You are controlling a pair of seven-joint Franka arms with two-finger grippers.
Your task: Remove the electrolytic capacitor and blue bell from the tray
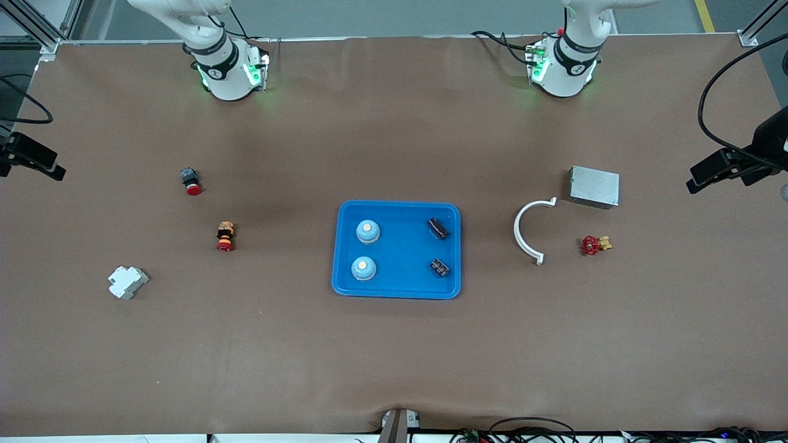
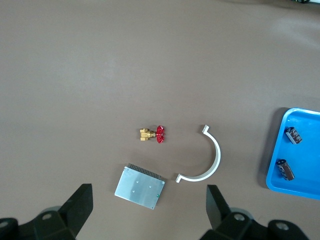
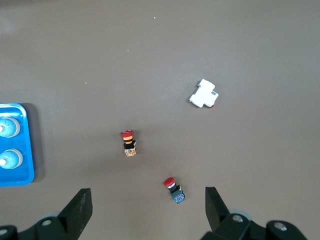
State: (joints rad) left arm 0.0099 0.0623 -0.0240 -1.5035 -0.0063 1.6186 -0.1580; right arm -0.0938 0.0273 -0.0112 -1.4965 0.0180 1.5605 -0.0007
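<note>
On the counter a blue tray holds two bells at the right arm's end and two capacitors at the left arm's end, each pair nearest its own wide-open, empty hand: right hand, left hand.

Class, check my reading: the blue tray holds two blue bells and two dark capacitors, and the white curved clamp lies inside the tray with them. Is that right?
Not quite. The white curved clamp lies on the table outside the blue tray, toward the left arm's end, beside the grey metal box; the front view shows it. The two bells and two capacitors are in the tray.
</note>
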